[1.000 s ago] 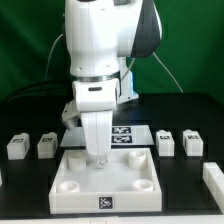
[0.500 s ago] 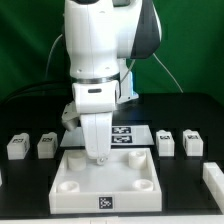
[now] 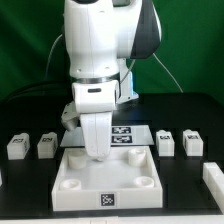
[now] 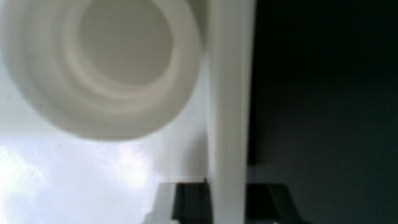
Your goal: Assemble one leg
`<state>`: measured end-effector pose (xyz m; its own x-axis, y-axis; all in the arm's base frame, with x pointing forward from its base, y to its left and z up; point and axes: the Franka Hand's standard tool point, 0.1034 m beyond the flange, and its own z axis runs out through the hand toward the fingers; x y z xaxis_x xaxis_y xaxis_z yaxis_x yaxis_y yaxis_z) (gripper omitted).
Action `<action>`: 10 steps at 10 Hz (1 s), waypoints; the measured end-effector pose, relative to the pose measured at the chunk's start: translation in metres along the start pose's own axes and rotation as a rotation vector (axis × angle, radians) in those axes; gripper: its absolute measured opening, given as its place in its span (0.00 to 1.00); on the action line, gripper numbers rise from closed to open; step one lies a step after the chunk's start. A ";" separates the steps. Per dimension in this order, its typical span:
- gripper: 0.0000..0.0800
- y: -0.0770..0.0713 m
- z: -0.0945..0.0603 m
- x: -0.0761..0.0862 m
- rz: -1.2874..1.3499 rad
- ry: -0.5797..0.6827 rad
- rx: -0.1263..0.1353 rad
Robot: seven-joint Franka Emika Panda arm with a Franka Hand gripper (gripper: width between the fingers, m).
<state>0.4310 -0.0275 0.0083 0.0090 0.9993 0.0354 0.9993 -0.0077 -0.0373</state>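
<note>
My gripper [image 3: 95, 152] reaches straight down to the back wall of the large white tray-like piece [image 3: 110, 185], near its back corner on the exterior view's left. In the wrist view the two dark fingers [image 4: 191, 204] stand on either side of the tray's thin white wall [image 4: 231, 110], pressed against it, next to a round corner socket [image 4: 107, 60]. Small white legs with tags lie on the table: two at the exterior view's left [image 3: 16, 146] [image 3: 47, 145], two at the right [image 3: 166, 143] [image 3: 193, 143]. None of them is held.
The marker board [image 3: 122, 135] lies just behind the tray, partly hidden by the arm. Another white block [image 3: 213, 178] sits at the exterior view's right edge. Black cables hang behind the arm against a green backdrop.
The gripper is at about the same height as a second ago. The tray and the legs have hardly moved.
</note>
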 end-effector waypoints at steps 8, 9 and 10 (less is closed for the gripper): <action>0.07 0.022 -0.001 0.017 -0.004 0.013 -0.022; 0.07 0.030 -0.001 0.031 -0.012 0.023 -0.031; 0.07 0.037 0.000 0.044 -0.026 0.033 -0.038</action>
<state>0.4682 0.0161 0.0082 -0.0160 0.9975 0.0693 0.9999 0.0158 0.0025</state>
